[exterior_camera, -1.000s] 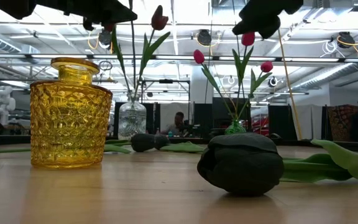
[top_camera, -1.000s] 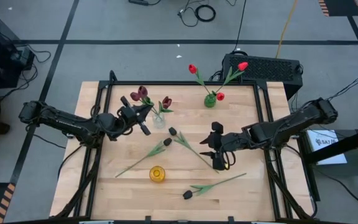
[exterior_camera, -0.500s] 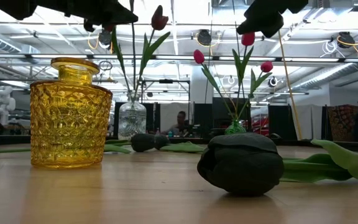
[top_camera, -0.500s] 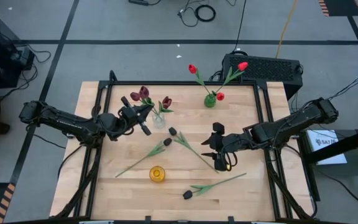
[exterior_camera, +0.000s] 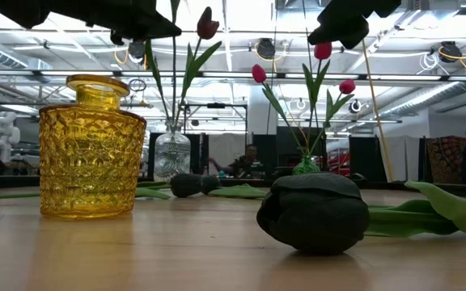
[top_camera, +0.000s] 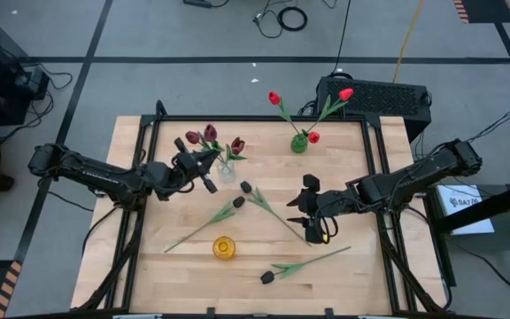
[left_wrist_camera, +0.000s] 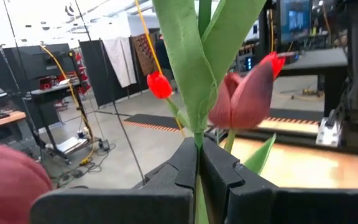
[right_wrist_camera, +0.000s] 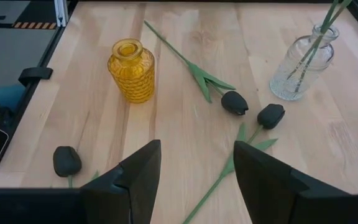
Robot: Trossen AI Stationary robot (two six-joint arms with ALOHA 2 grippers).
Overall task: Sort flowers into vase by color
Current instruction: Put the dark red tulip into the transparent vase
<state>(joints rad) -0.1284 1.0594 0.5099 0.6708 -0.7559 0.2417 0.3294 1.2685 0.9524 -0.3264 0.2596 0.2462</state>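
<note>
High view: left gripper (top_camera: 204,170) sits just beside the clear vase (top_camera: 226,171) near the far edge of the surface, maroon flowers (top_camera: 209,135) above it. Right gripper (top_camera: 311,215) hovers mid-surface over three near-black flowers (top_camera: 237,203) lying flat; yellow vase (top_camera: 224,247) near the front edge is empty. Red flowers (top_camera: 275,97) are in the green vase (top_camera: 299,143) at the far edge.

Low view: two maroon stems stand in the clear vase (exterior_camera: 172,156); a black flower head (exterior_camera: 314,212) lies close to the front edge.

Left wrist view: jaws clamped tight on a green stem (left_wrist_camera: 198,186). Lower it straight down, check the stem end is inside the neck, then release.

Right wrist view: jaws apart, holding nothing, above the black flowers (right_wrist_camera: 234,102). Grip mid-stem, not on the head.
</note>
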